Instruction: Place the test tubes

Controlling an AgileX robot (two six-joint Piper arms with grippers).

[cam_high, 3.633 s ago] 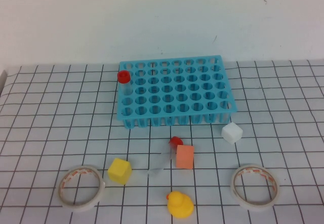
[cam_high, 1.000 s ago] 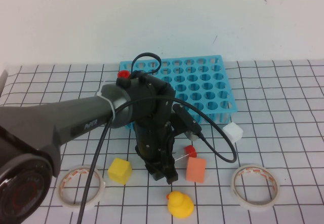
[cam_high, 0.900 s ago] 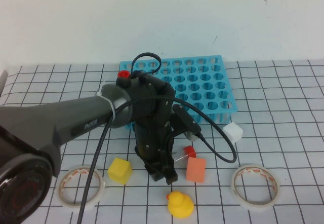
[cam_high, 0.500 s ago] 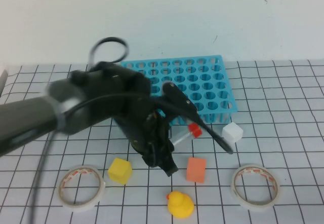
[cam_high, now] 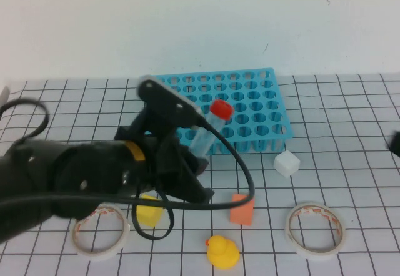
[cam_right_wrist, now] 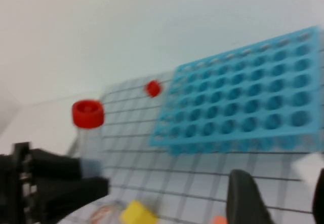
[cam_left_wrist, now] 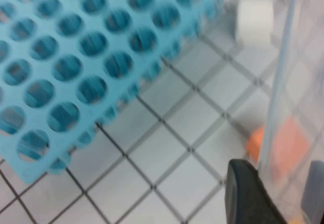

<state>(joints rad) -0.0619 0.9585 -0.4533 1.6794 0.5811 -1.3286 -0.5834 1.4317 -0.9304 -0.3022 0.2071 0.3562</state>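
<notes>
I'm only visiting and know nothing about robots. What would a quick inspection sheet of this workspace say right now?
Surface: white table with a black grid.
Job's things: blue rack; a red-capped test tube held tilted off the table by the rack's front; a second red cap at a rack corner.
Clutter: white cube, orange cube, yellow cube, yellow duck, left tape roll, right tape roll.
Grippers: left gripper shut on the test tube; right gripper at the table's right side, fingers apart, holding nothing.
Cables: black cable looping off the left arm.
Surroundings: plain white wall; nothing else seen.
</notes>
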